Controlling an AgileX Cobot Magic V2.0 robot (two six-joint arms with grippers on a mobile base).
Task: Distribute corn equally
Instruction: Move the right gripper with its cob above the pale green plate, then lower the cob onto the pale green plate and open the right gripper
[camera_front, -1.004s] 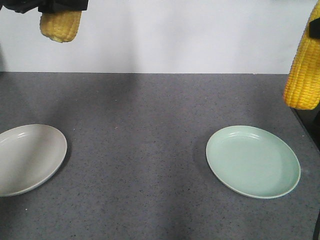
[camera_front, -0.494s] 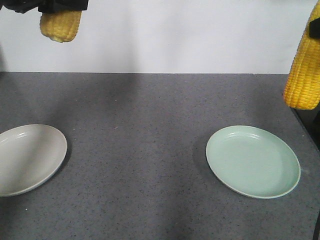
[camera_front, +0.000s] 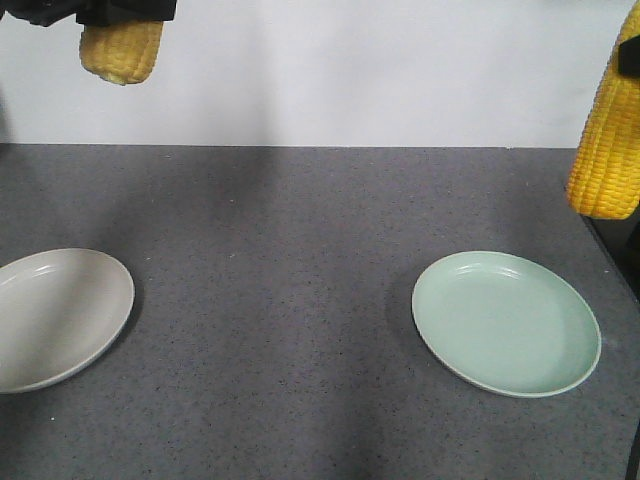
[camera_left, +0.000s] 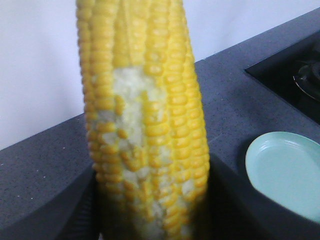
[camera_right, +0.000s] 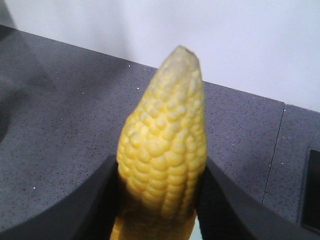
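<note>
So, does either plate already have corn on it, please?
No, the beige plate and the green plate are bare; both cobs hang in the air.

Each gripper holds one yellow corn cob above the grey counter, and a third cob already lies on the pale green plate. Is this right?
Not quite. The round pale green plate is empty, as the exterior front-facing view shows. The left gripper holds one husked yellow corn cob and the right gripper another cob, above the speckled grey counter.

Even, soft light — faint shadows on the grey counter — close-up corn slightly soft
</note>
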